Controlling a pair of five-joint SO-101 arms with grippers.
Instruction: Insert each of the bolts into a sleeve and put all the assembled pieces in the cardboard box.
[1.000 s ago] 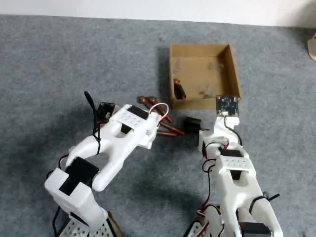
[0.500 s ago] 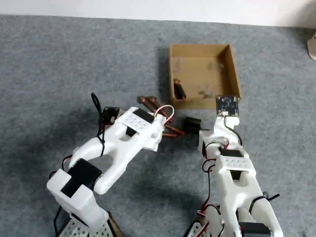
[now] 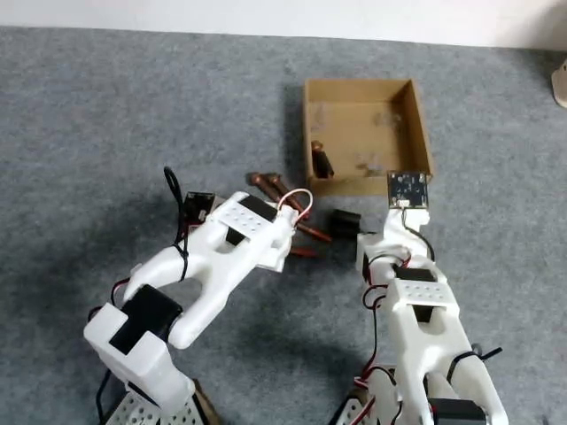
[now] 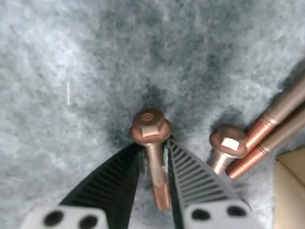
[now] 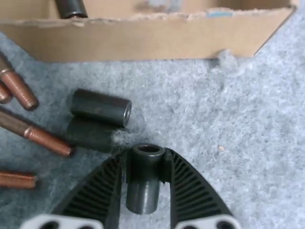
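Our left hand (image 4: 153, 148) is closed narrowly on a bolt (image 4: 155, 171). It pinches the shank just behind the head, with the head pointing away from the wrist and the threaded tip lying back between the fingers. Our right hand (image 5: 145, 157) is clamped on a sleeve (image 5: 144, 183), its bore open toward the camera, just in front of the cardboard box (image 5: 143, 38).

We judge the mating to be the weak point. The end that must enter the bore faces into our own hand, so the pieces may not meet cleanly without a re-grip. A thin round shank held at one spot may also swivel or slip, and a small tilt of the sleeve would make the tip catch on its rim.

The loose bolts (image 4: 228, 145) lie just beside the left hand and the spare sleeves (image 5: 101, 107) near the right, so either could get knocked. One assembled piece (image 3: 321, 161) lies in the box.

The table (image 3: 106, 115) is covered in grey, fuzzy felt, which may snag threads. A pale strip (image 3: 266, 16) runs along its far edge.
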